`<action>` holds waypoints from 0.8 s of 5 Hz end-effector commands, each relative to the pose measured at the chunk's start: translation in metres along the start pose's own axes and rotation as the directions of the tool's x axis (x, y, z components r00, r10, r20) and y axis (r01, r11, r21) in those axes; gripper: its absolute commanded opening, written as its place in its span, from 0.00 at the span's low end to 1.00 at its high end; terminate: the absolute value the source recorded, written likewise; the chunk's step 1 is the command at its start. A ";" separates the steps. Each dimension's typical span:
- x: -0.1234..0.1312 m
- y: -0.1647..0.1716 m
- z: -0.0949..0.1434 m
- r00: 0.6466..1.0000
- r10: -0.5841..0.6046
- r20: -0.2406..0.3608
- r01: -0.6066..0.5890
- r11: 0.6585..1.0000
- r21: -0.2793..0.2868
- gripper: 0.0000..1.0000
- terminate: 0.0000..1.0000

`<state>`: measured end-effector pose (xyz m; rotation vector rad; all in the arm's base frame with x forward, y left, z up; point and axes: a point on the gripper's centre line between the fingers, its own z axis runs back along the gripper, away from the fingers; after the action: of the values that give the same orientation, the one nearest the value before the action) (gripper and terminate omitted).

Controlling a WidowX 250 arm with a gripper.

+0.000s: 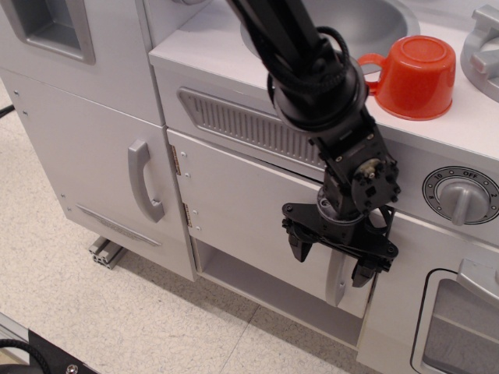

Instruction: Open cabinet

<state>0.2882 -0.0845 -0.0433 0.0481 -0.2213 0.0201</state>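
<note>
One wide pale-grey door of the cabinet [249,210] is sitting right of the taller door's handle [144,191], hinged leftward. Its loop handle [337,282] is passing between the spread fingers of the gripper [334,261]. Probably light, rigid plastic; hooking that loop looks best.

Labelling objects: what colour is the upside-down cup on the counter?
Red-orange cup; the only view, observation.image, shows it.

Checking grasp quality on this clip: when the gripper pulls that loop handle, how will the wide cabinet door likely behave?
The cabinet door likely swings stiffly on its side hinges; it is already slightly ajar. It looks like thin toy panel, so probably light. The smooth loop handle may slip unless the gripper, straddling it, closes squarely.
</note>
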 end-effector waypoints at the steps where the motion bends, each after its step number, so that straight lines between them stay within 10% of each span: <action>1: 0.015 -0.004 0.012 0.997 0.013 0.070 -0.011 0.999 -0.032 0.00 0.00; 4: -0.027 0.010 0.021 0.994 -0.083 0.071 0.086 0.995 -0.042 0.00 0.00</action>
<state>0.2460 -0.0727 -0.0455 0.0359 -0.2280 -0.0754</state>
